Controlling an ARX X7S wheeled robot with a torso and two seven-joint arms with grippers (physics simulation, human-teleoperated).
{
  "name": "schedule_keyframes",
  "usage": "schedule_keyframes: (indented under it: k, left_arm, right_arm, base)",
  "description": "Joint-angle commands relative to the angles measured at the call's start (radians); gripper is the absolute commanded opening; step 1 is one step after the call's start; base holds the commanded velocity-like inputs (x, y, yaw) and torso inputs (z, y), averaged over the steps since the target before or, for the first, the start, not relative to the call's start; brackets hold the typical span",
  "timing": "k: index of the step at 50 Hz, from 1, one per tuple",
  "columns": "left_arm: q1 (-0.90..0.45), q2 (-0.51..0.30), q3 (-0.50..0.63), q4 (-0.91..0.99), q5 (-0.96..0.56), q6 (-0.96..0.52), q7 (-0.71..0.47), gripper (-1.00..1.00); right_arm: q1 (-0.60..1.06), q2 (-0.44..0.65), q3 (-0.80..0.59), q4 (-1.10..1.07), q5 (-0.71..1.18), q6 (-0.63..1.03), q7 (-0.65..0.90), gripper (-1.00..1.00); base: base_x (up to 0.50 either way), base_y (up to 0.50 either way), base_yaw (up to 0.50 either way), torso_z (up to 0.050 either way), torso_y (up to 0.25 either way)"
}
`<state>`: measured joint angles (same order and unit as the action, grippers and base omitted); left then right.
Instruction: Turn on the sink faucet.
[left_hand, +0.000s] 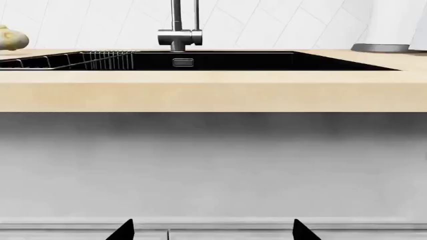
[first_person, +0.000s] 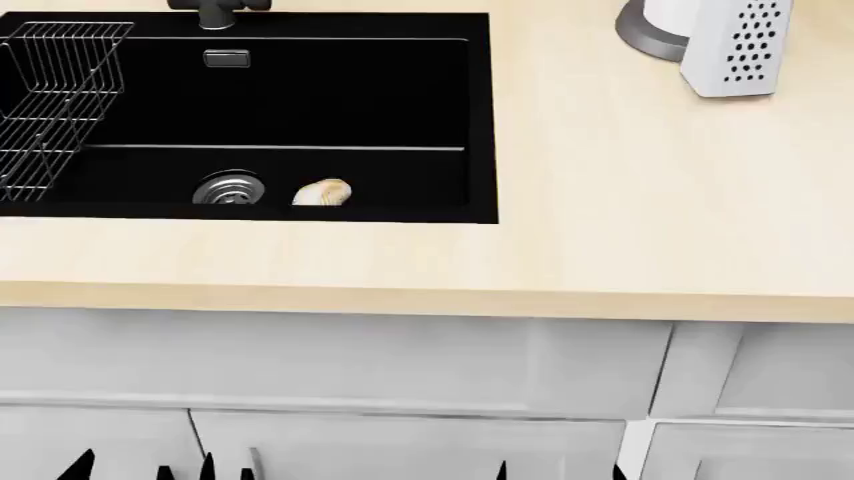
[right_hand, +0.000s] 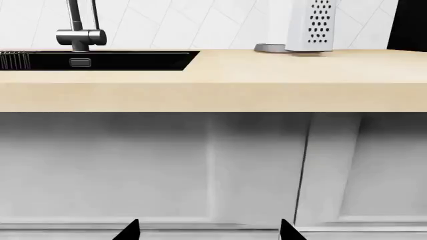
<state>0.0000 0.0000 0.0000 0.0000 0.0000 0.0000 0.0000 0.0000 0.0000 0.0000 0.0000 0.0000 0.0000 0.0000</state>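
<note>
Both arms are almost wholly out of frame: only dark fingertip points poke in at the picture edges, so the left gripper (left_hand: 213, 231) and right gripper (right_hand: 210, 230) show as two tips each, set well apart, spread, with bare cabinet front between them and nothing held or touched. The faucet (left_hand: 179, 35) is cut off above its neck in both wrist views, and in the head view only its dark base shows at the far edge of the counter; the lever is a slim upright rod beside the neck, hard to separate from it. Room: white tiled wall (left_hand: 280, 22) behind, pale wood counter (first_person: 627, 200), white cabinet fronts (first_person: 400, 370) below its near edge. The black sink (first_person: 334, 100) sits toward the counter's far left; the faucet stands at the sink's back rim, near the middle. A wire rack (first_person: 54, 100) hangs at the sink's left side. On the counter's far right stands a white perforated grater (first_person: 734, 45), next to a grey round base (first_person: 647, 40) of something cut off. A steel drain (first_person: 230, 190) and a small pale lump (first_person: 322, 193), unidentifiable, lie on the sink floor.
</note>
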Motion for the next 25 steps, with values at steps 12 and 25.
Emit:
schedule_keyframes:
  k: [12,25]
  left_arm:
    - [0.015,-0.066,0.031,0.018,-0.069,-0.012,-0.008,1.00]
    - [0.031,-0.095,0.034,0.027,-0.098,-0.002,-0.015,1.00]
  right_arm:
    - [-0.006,0.045,-0.048,-0.006,0.066,-0.002,0.057,1.00]
    - [-0.005,0.070,-0.083,-0.011,0.075,0.000,0.076,1.00]
  base:
    - [0.00,0.00,0.00,0.000,0.000]
    - [0.00,0.01,0.00,0.000,0.000]
